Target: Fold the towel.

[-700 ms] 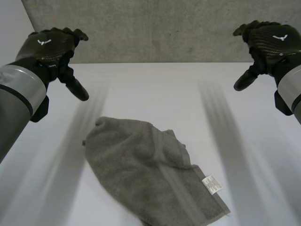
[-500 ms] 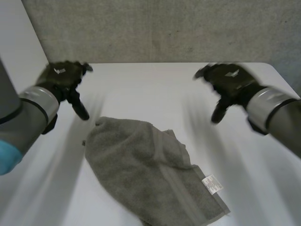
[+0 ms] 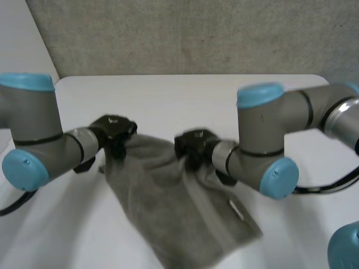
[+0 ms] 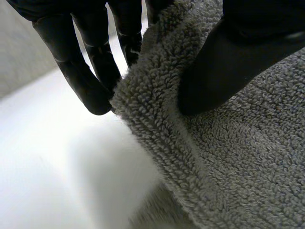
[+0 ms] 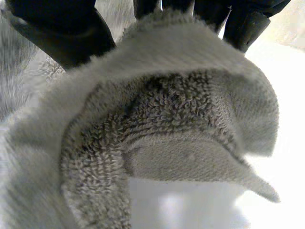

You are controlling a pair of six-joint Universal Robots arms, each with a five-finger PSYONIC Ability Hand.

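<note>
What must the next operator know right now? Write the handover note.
Left hand: shut on the towel, pinching its far left corner.
Right hand: shut on the towel's far edge further right, with cloth bunched between thumb and fingers.
Towel: unfolded and rumpled on the white table.
Done: both grasps.
Left: the fold itself.

The towel is plain mid-grey with a looped pile all over, broken by one flatter, paler grey band across it. The left hand and right hand are black. The arms are grey with light-blue caps and a silvery ring at the wrist. The table is white, and the wall behind its far edge is speckled grey
</note>
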